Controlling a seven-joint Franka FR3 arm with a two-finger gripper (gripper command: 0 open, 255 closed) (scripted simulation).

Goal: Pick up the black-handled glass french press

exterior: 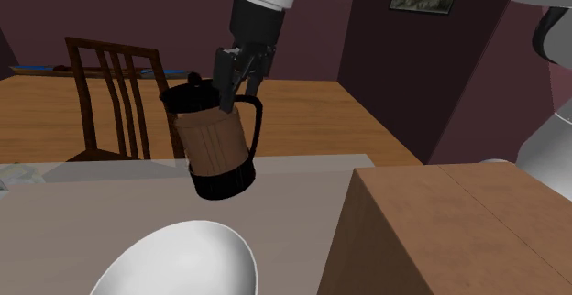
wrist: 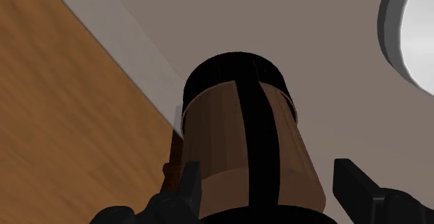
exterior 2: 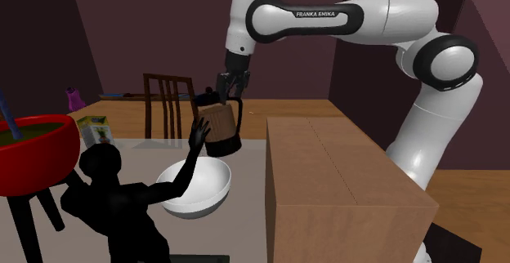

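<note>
Over grey table [exterior: 302,206], french press [exterior: 215,147] held tilted, apparently clear of surface; brown body w/ black lid, base & handle. Gripper [exterior: 236,96] clamped on its upper part. White bowl [exterior: 183,266] seen nearer, wooden chair [exterior: 110,87] farther, box stand [exterior: 440,234] at right.

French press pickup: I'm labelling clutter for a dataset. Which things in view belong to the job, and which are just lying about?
Job: french press; tool at its top.
Lying about: white bowl; chair; red bowl; black figure; small carton.
</note>
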